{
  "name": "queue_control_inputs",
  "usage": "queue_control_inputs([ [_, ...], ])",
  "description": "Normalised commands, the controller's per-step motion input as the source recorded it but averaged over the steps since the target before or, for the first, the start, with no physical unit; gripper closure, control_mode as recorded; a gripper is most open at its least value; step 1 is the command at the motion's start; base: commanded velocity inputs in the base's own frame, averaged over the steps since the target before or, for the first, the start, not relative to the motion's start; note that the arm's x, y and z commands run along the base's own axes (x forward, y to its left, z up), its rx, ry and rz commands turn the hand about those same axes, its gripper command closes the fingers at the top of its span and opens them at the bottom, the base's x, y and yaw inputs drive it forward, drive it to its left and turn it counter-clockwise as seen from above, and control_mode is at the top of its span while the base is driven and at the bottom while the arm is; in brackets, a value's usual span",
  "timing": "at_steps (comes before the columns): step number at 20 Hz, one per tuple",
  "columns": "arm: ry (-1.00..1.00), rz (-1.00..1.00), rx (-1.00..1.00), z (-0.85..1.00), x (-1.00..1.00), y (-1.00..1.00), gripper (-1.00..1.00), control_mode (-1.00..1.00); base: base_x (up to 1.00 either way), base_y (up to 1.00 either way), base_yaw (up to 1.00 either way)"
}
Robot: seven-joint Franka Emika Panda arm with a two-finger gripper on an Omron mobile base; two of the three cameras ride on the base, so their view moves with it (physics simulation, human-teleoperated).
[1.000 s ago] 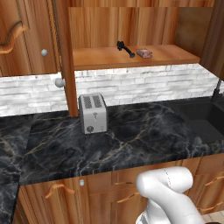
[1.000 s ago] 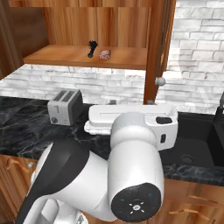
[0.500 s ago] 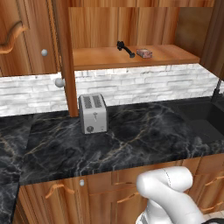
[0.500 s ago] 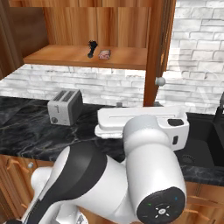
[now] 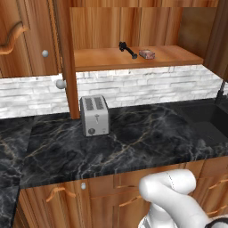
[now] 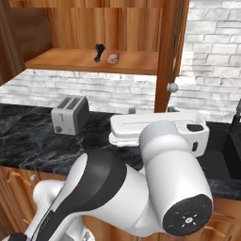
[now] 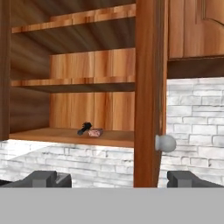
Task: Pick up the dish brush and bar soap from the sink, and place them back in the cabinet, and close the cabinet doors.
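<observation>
Hand view: the gripper (image 7: 116, 178) stands with its jaws spread wide and nothing between them — it holds nothing, and it looks straight at the edge of the right cabinet door (image 7: 148, 87).
Door ahead: this door stands swung out edge-on toward the gripper, its round silver knob (image 7: 165, 143) just above and inside the right fingertip (image 7: 183, 178).
Door's long axis: upright, running from the top of the view down to the fingertips.
Other door: the left cabinet door (image 5: 64, 58) also stands open, with its own knob (image 5: 60, 83) facing out, above the toaster (image 5: 94, 116) on the tabletop (image 5: 133, 142).
Cabinet: open, with the lower shelf (image 7: 78, 136) left of the near door and farther back than the gripper.
Dish brush: the dish brush (image 7: 84, 128) lies on that shelf, no longer in the sink (image 5: 213, 118).
Bar soap: the bar soap (image 7: 95, 132) lies just beside the brush, touching or nearly so.
Step in hand, as I judge it: both things are put away — only closing the doors is left.
What the move turns on: the near door's edge lies dead ahead and slightly right, so a sideways push on it should swing it shut.
</observation>
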Motion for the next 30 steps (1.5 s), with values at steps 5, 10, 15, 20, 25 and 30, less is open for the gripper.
queue_control_inputs([
  [5,0.00,0.01,0.00,0.00,0.13,-0.08,-1.00,-1.00,0.00,0.00,0.00],
  [10,0.00,0.00,0.01,0.00,0.09,-0.12,-1.00,-1.00,0.00,0.00,0.00],
  [15,0.00,0.00,0.02,0.00,0.08,-0.13,-1.00,-1.00,0.00,0.00,0.00],
  [20,0.00,0.00,0.00,-0.02,0.10,-0.03,-1.00,-1.00,0.00,0.00,0.00],
  [25,0.00,0.00,0.00,-0.06,0.08,-0.09,-1.00,-1.00,0.00,0.00,0.00],
  [30,0.00,0.01,0.01,-0.08,0.13,-0.15,-1.00,-1.00,0.00,0.00,0.00],
])
